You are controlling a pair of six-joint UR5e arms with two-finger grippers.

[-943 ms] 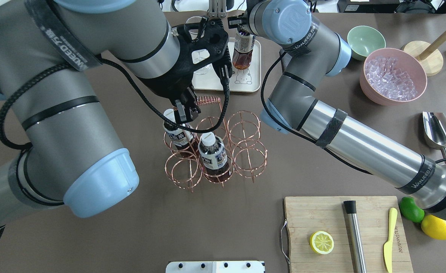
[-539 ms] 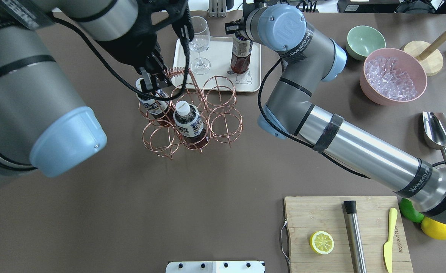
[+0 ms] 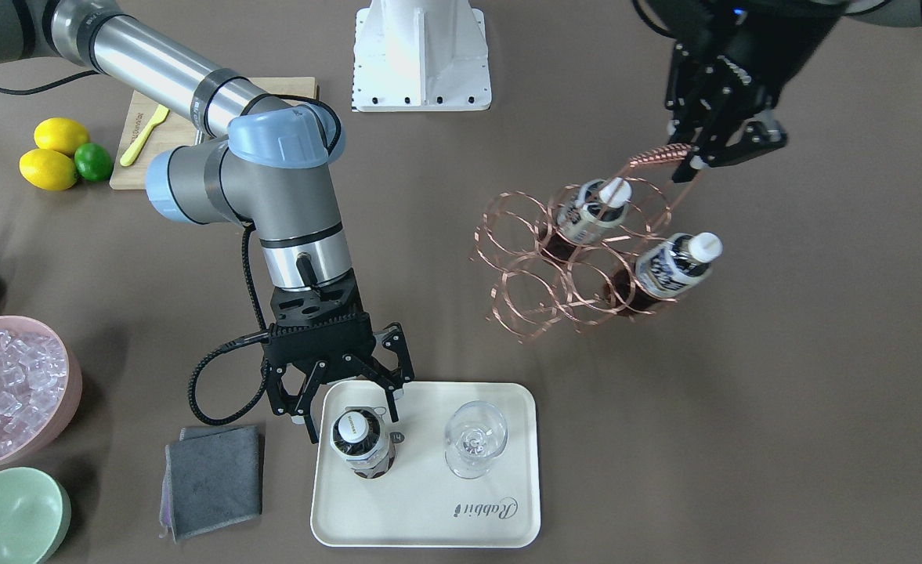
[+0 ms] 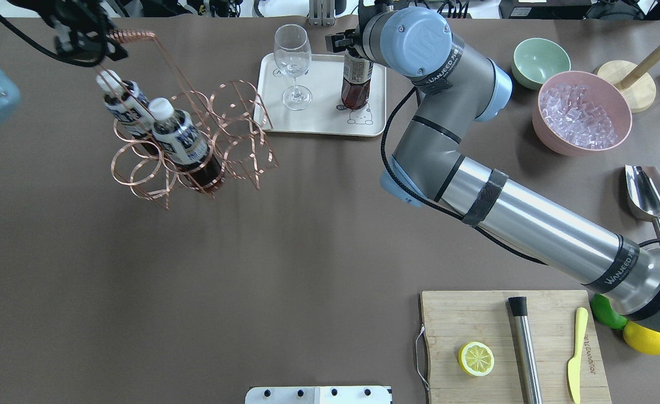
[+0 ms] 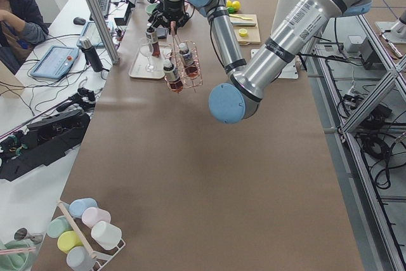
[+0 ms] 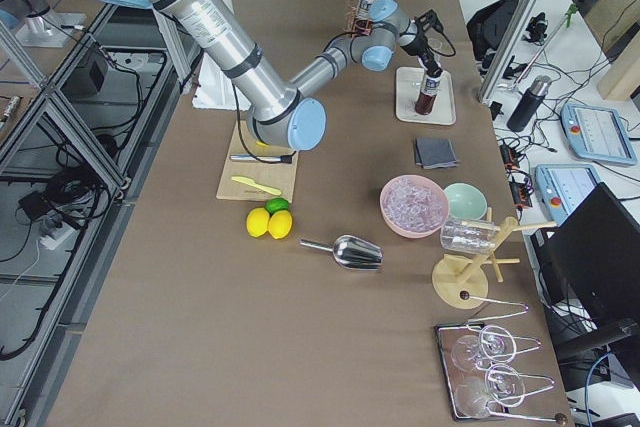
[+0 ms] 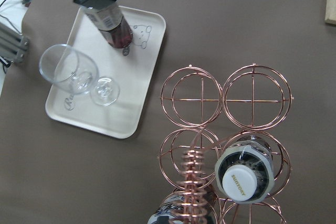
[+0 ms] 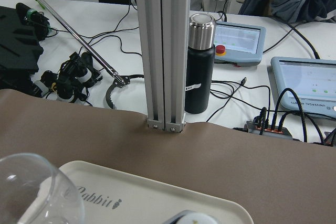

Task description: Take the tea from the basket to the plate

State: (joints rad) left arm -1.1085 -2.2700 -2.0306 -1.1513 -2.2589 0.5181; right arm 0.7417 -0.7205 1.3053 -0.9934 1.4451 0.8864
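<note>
Tea [image 3: 356,437] upright on plate [image 3: 417,513]

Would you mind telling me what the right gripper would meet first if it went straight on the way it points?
Probably the tea bottle on the plate: the right gripper points down, open, straddling its cap. How far above it hangs is unclear.

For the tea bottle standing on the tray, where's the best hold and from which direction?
Probably the tea bottle by its neck under the white cap, from straight above: it stands upright on the tray, and the wine glass crowds one side.
</note>
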